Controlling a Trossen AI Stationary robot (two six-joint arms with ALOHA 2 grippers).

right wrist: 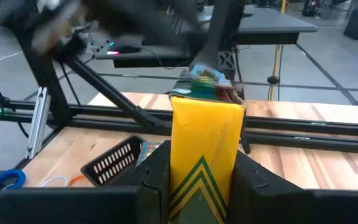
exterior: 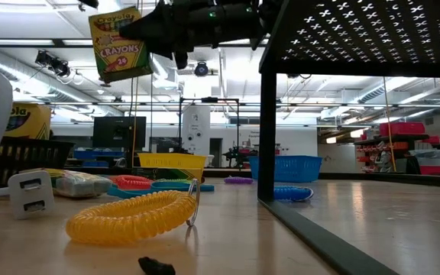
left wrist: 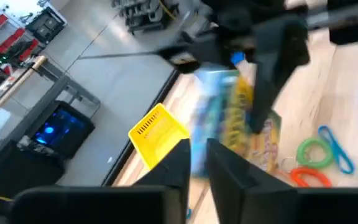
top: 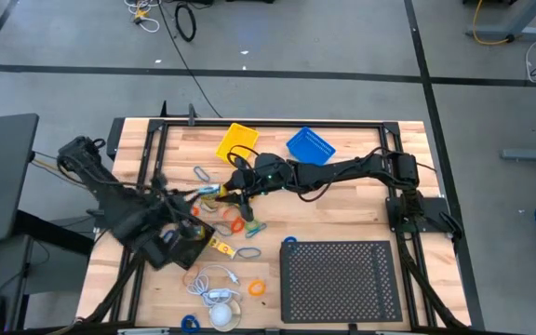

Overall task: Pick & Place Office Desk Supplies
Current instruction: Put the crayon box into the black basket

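Observation:
A yellow-and-green crayon box (exterior: 118, 43) hangs in the air above the middle-left of the table, with my right gripper (right wrist: 202, 171) shut on it. In the high view the box (top: 208, 190) shows between the two arms. My left gripper (left wrist: 197, 163) is just short of the box (left wrist: 229, 118), its fingers slightly apart with nothing between them. A second crayon box (top: 220, 247) is in the small black basket. Orange, red and green loops (top: 237, 223) lie on the wood near it. My right gripper pinches the crayon box between its two fingers (right wrist: 157, 168), one on either side, with the narrow yellow side (right wrist: 205, 134) facing the wrist. The fingers come about level from the table's right. The box stands nearly upright, its opened top flap (right wrist: 207, 84) up, lifted clear of the table.
A yellow basket (top: 237, 141) and a blue basket (top: 311, 145) stand at the far edge. A black perforated tray (top: 342, 279) stands on legs at the near right. A small black basket (right wrist: 114, 158), a yellow coil (exterior: 132, 215) and a white cable (top: 214, 284) lie near left.

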